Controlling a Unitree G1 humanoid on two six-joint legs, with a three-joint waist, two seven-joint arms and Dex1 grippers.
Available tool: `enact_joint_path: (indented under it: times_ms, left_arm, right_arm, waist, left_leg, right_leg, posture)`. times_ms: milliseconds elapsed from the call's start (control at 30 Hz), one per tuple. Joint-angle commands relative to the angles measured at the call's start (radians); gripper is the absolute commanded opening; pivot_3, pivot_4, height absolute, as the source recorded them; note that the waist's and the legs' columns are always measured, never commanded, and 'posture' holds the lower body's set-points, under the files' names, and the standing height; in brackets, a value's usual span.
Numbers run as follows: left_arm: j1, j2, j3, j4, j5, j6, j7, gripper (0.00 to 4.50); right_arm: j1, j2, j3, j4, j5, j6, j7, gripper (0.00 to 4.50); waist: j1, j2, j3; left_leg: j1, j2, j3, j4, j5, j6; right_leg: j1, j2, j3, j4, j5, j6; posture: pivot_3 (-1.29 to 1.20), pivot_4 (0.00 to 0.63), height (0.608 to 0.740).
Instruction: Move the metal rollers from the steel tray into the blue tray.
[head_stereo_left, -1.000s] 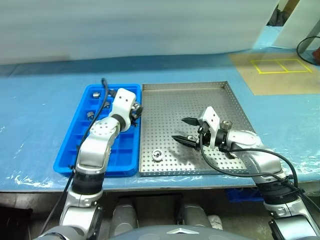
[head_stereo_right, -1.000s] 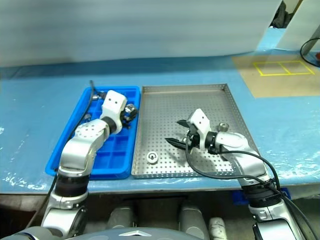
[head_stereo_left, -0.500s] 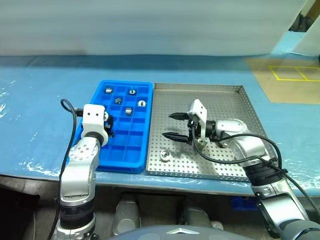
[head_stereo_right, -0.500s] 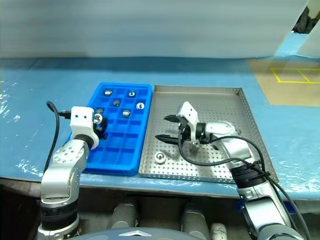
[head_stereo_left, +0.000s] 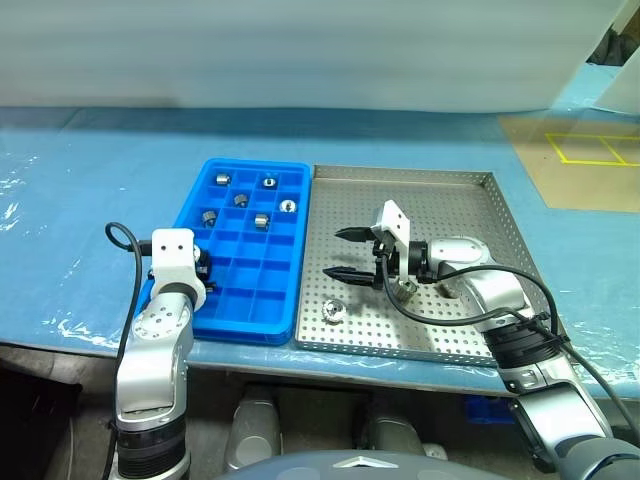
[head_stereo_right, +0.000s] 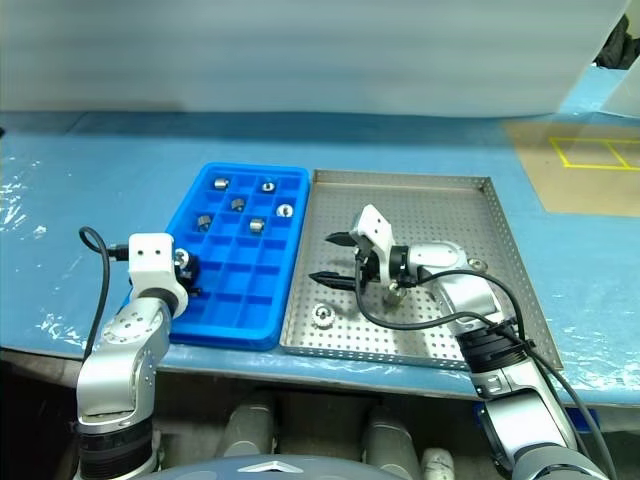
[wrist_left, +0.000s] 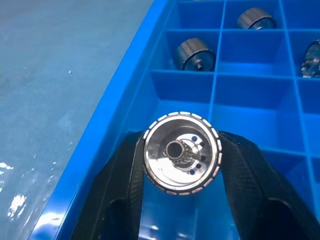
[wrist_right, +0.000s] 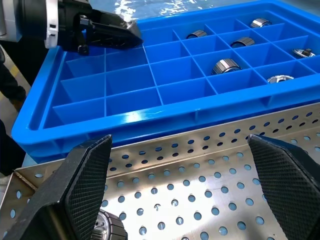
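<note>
Left claw (wrist_left: 181, 150) pinching shiny ridged roller (wrist_left: 182, 152)

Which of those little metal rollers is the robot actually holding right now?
The roller pinched between the left gripper's fingers, over the blue tray; the others lie loose.

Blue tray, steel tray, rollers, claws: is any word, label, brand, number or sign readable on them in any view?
None: no readable text on the blue tray, steel tray, rollers or claws.
Only sign: yellow box lines on the brown mat, no lettering.
</note>
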Motion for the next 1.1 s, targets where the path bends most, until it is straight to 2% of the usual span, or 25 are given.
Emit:
enact_joint_path:
  times_ms: [33, 233, 267, 467, 767, 967, 1100]
  left_arm:
    - [0.000, -0.007, 0.025, -0.062, 0.004, 0.010, 0.029, 1.86]
    - [0.020, -0.038, 0.050, -0.031, -0.005, 0.023, 0.056, 1.86]
    - [0.018, -0.043, 0.055, -0.024, -0.006, 0.027, 0.061, 2.58]
    - [-0.027, -0.038, 0.055, -0.002, -0.029, 0.002, 0.054, 4.47]
    - [-0.177, 0.066, -0.072, 0.037, -0.166, -0.119, -0.174, 4.47]
    - [-0.259, 0.201, -0.179, 0.095, -0.244, -0.145, -0.382, 4.47]
    - [-0.301, 0.278, -0.249, 0.137, -0.290, -0.202, -0.526, 4.47]
  right_arm:
    - [0.003, -0.007, -0.007, -0.025, -0.001, -0.015, 0.009, 4.50]
    - [0.006, -0.004, -0.008, -0.030, -0.004, -0.011, 0.008, 4.50]
    - [0.006, -0.004, -0.008, -0.030, -0.004, -0.011, 0.008, 4.50]
    - [0.003, -0.002, -0.014, -0.032, -0.005, -0.008, -0.002, 4.50]
    - [0.056, -0.030, -0.054, -0.100, 0.006, 0.033, -0.049, 4.50]
    - [0.110, -0.058, -0.092, -0.166, 0.021, 0.072, -0.085, 4.50]
    - [0.155, -0.113, -0.118, -0.227, 0.051, 0.117, -0.065, 4.50]
  waist:
    - [0.000, 0.000, 0.000]
    - [0.000, 0.000, 0.000]
    - [0.000, 0.000, 0.000]
    - [-0.001, 0.000, 0.000]
    - [0.000, 0.000, 0.000]
    - [-0.022, 0.000, 0.000]
    - [-0.033, 0.000, 0.000]
  left_leg:
    - [0.000, 0.000, 0.000, 0.000, 0.000, 0.000]
    - [0.000, 0.000, 0.000, 0.000, 0.000, 0.000]
    - [0.000, 0.000, 0.000, 0.000, 0.000, 0.000]
    - [0.001, 0.000, 0.000, 0.000, 0.001, -0.001]
    - [0.000, -0.001, -0.001, 0.000, 0.002, -0.002]
    - [0.000, 0.000, 0.000, 0.000, 0.004, -0.005]
    - [0.000, 0.000, 0.001, 0.000, 0.004, -0.006]
  right_leg:
    - [0.000, 0.000, 0.000, 0.000, 0.000, 0.000]
    - [0.000, 0.000, 0.000, 0.000, 0.000, 0.000]
    - [0.000, 0.000, 0.000, 0.000, 0.000, 0.000]
    - [0.000, 0.000, 0.000, 0.001, 0.000, 0.000]
    - [0.000, 0.000, 0.000, 0.000, 0.000, 0.000]
    - [-0.002, 0.001, 0.001, 0.002, 0.000, 0.000]
    - [-0.002, 0.001, 0.002, 0.002, 0.000, 0.000]
  posture:
    - [0.19, 0.150, 0.740]
    - [0.19, 0.150, 0.740]
    - [0.19, 0.150, 0.740]
    - [0.18, 0.150, 0.740]
    - [0.07, 0.150, 0.740]
    - [0.00, 0.150, 0.740]
    - [-0.05, 0.150, 0.740]
